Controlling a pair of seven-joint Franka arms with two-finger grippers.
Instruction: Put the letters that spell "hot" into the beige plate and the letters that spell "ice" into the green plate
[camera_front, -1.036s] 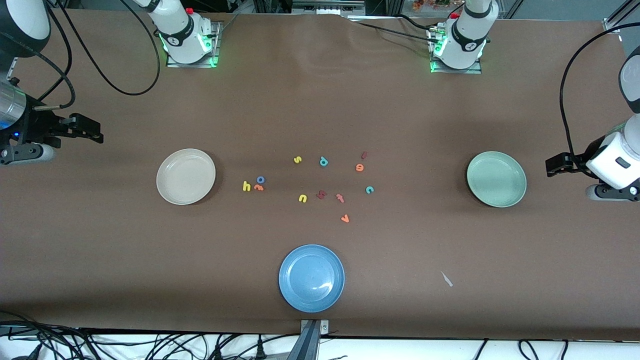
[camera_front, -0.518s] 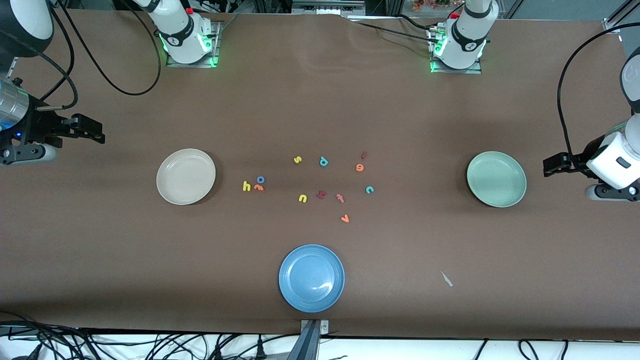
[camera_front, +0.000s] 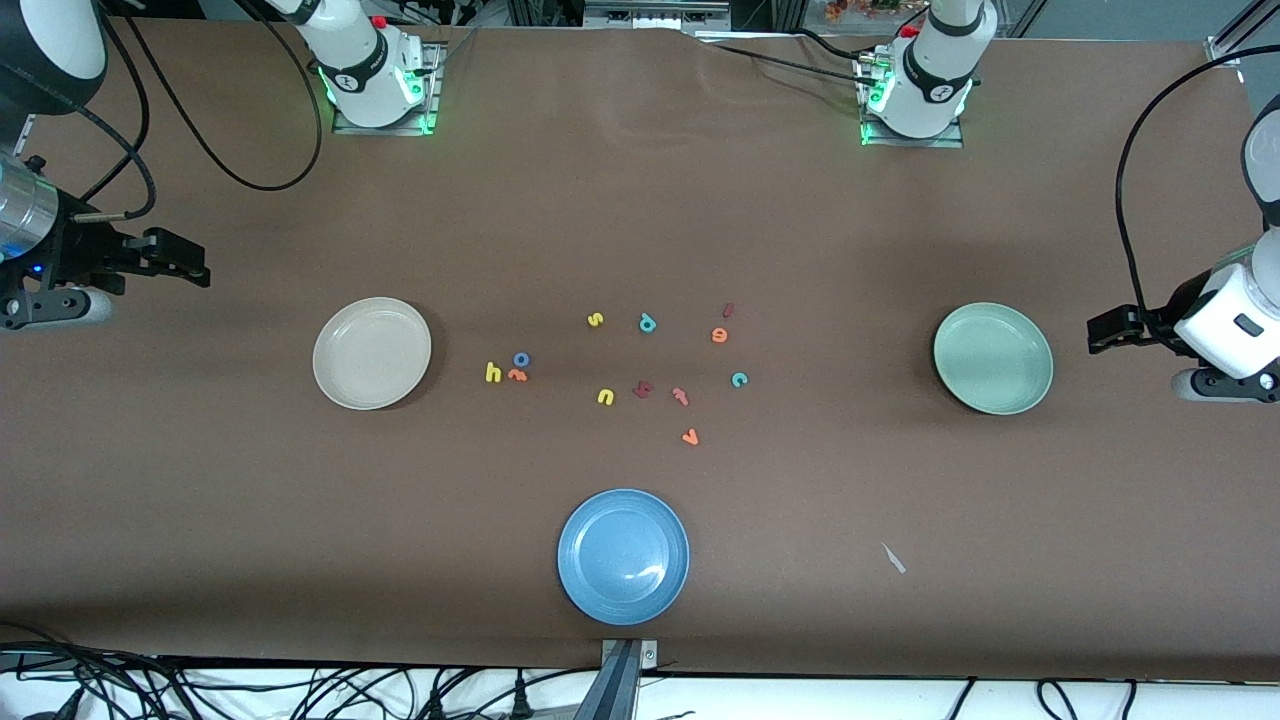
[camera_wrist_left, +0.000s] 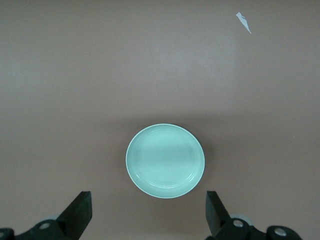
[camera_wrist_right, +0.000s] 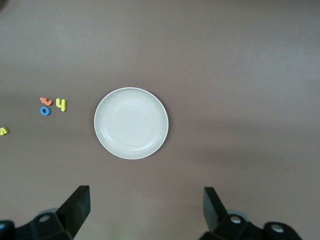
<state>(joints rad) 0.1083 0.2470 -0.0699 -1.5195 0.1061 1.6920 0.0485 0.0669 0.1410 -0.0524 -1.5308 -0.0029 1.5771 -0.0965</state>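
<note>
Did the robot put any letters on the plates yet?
Not yet. The beige plate and green plate hold no letters. The yellow h, blue o, orange t, dark red i, orange e and teal c lie on the table. The left gripper and right gripper wait open, holding nothing.

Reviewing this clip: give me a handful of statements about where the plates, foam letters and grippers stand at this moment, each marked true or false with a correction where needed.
1. The round cream-beige plate holds nothing. True.
2. The yellow foam h lies in the round pale mint-green plate. False: it lies on the brown table beside the blue ring-shaped o and the orange hooked t, near the beige plate.
3. The left gripper is shut on a letter. False: its jaws stand open and hold nothing.
4. The right gripper is open. True.
5. The teal foam c lies in the round blue plate. False: it lies on the table.
</note>
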